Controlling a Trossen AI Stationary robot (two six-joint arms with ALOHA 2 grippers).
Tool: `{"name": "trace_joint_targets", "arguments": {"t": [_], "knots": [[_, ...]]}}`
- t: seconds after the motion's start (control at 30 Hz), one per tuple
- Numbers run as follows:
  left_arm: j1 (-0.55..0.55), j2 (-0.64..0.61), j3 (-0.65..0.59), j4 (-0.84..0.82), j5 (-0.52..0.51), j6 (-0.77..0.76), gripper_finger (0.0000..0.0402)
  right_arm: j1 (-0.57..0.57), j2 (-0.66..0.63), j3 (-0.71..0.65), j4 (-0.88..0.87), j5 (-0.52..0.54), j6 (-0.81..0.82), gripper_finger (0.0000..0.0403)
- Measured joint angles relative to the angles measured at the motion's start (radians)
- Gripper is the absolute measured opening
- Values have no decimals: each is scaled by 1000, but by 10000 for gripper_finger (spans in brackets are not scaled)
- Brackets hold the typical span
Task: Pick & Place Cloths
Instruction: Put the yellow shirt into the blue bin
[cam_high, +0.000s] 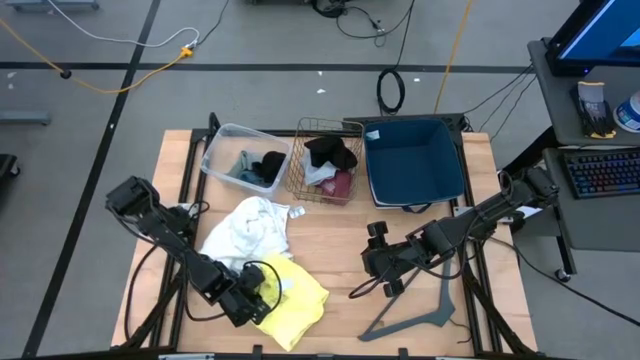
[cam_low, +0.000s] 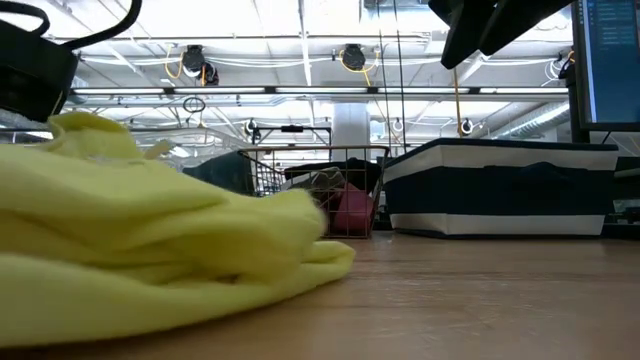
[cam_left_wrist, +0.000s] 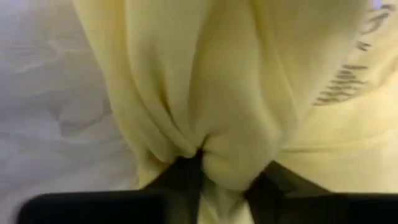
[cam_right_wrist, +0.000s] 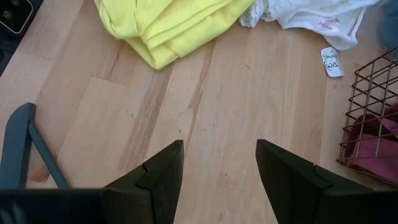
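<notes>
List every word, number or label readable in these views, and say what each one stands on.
"Shirt" above what looks like "W4": handwritten on the white tag lying on the table by the wire basket.
Red print on the white cloth: too small to read.
Dark print on the yellow cloth: too blurred to read.
Monitor text: too small to read.

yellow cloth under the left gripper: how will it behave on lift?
Likely floppy: the yellow cloth lies in soft folds, and a bunched fold sits pinched between the left gripper fingers. It will probably drape and trail. It looks light, and could drag the white cloth it touches.
</notes>
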Motion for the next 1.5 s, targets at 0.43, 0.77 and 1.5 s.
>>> {"name": "trace_joint_targets", "arguments": {"t": [0.43, 0.77, 1.5], "knots": [[22, 14, -9, 419, -117, 406, 12, 0, 0, 0, 0, 0, 0, 196], [73, -7, -7, 525, -141, 579, 12, 0, 0, 0, 0, 0, 0, 196], [165, -430, -4, 543, -352, 1155, 12, 1, 0, 0, 0, 0, -18, 196]]}}
